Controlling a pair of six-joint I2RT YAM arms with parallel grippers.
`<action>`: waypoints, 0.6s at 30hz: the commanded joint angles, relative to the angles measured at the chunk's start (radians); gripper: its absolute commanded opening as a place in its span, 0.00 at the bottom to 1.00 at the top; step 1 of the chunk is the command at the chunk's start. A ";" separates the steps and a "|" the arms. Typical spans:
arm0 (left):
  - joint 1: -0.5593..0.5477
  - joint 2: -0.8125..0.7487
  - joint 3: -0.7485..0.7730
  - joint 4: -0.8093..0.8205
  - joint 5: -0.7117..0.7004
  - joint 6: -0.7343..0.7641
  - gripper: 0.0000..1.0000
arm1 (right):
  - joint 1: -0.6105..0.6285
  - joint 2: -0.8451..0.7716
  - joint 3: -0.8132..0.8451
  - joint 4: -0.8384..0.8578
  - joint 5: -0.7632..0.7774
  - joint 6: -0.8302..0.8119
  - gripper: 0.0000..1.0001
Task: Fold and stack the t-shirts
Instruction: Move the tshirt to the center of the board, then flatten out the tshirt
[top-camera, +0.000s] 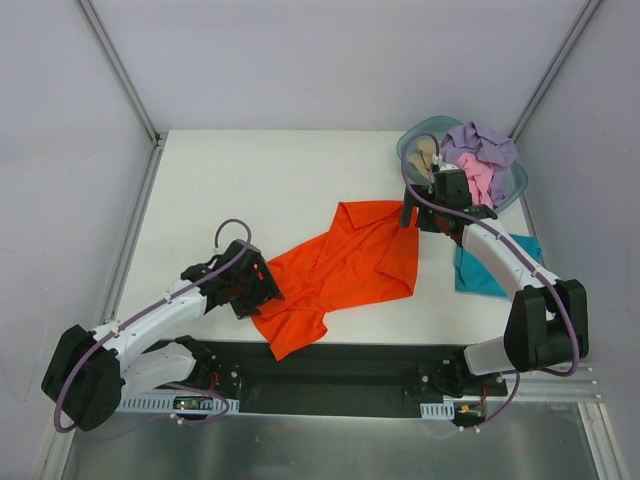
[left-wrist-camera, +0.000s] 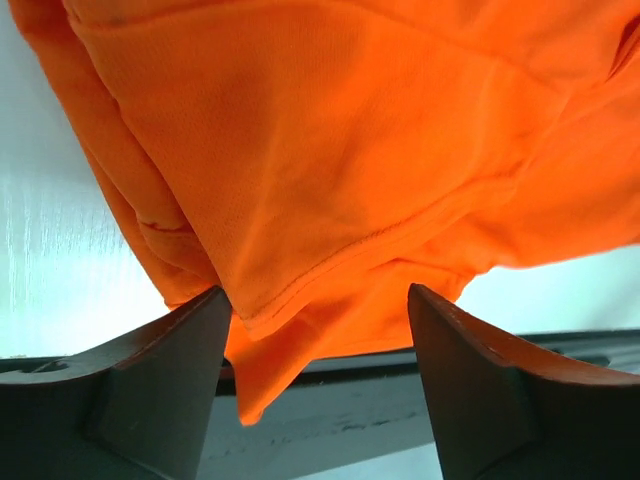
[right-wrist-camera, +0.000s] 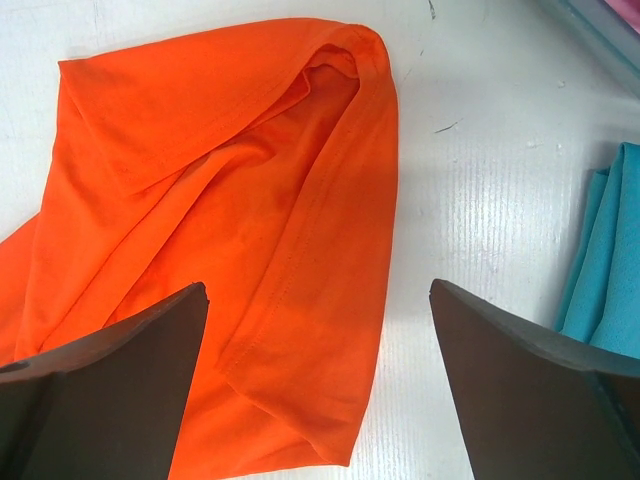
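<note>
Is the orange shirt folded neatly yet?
No. The orange shirt lies rumpled and partly doubled over on the table, its edges uneven and wrinkled.

Bright, even overhead light fills every view, and shadows are soft and faint. In the left wrist view the white surface (left-wrist-camera: 60, 270) washes out to glare, and the left claw (left-wrist-camera: 317, 292) looks slightly soft up close.

Translucent blue-green tub (top-camera: 405, 148) on white table (top-camera: 260, 180), far right corner.
</note>
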 joint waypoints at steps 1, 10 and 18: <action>-0.006 0.021 0.051 0.018 -0.105 -0.046 0.68 | 0.005 -0.020 0.015 -0.014 0.016 -0.016 0.97; -0.006 0.035 0.048 0.026 -0.099 -0.035 0.38 | 0.004 -0.017 0.019 -0.022 0.012 -0.017 0.97; -0.006 0.031 0.070 0.032 -0.031 0.005 0.00 | 0.005 -0.023 0.019 -0.028 -0.003 -0.017 0.97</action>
